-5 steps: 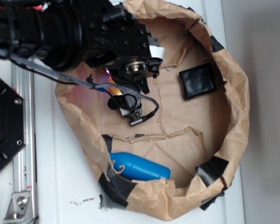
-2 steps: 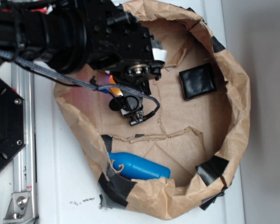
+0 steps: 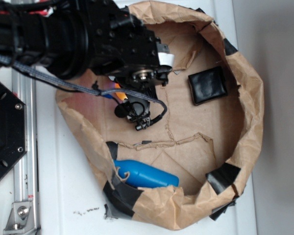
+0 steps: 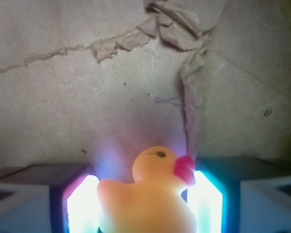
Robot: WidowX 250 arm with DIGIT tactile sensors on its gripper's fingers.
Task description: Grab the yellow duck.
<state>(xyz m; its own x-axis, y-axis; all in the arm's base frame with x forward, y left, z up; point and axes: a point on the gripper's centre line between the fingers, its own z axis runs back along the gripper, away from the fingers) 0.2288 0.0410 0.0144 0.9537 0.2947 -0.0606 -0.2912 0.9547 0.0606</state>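
Brown paper floor [image 4: 87, 97], one yellow duck [image 4: 148, 204] between the two glowing jaws, both touching its sides.

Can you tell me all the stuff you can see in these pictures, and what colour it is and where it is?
yellow duck: one, yellow with a red beak, between the gripper's glowing pads in the wrist view.
blue bottle: one, blue, lying at the bin's lower-left edge.
black square pad: one, black, on the bin floor at the upper right.
paper bin: one, brown paper with black tape patches, holding everything.
white table: one, white, under the bin.
black plate: one, black, far left on the table.
gripper: one, black arm with lit pads, over the bin's upper left, pads on either side of the duck.
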